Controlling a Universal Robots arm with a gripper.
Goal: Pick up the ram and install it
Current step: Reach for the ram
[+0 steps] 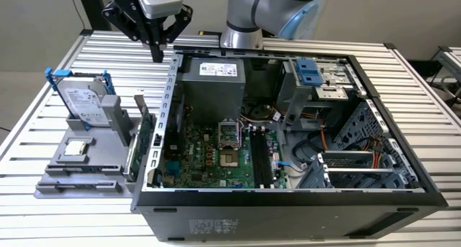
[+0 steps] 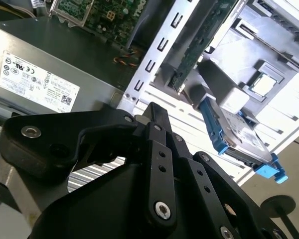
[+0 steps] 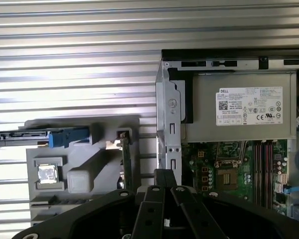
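i note a slatted metal surface (image 1: 65, 58) carrying everything, with a plain grey wall (image 1: 36, 15) behind it and a second slatted top (image 1: 450, 58) at the exterior view's right edge. an open computer case (image 1: 288, 201) lies on its side at the middle. a grey holder (image 1: 79, 179) sits just beside the case wall, on the exterior view's left. the holder carries a hard drive (image 1: 79, 101) in blue rails and a processor chip (image 1: 75, 148). the ram (image 1: 131, 156) stands on edge in the holder, in a long slot by the processor chip, with a taller card (image 1: 148, 131) close to the case wall.

the claw (image 1: 157, 55) hangs above bare slats by the case corner nearest the arm's base, fingers pressed together on nothing, well apart from the ram. in the first wrist view the claw (image 3: 164, 177) points down over the case wall, with the power supply (image 3: 239, 107) on one side and the holder on the other.

open room: bare slats lie beyond the holder, under the claw. inside the case, the motherboard (image 1: 209, 160) with its black slots (image 1: 259, 158) lies between the case wall and the drive cage (image 1: 360, 166).
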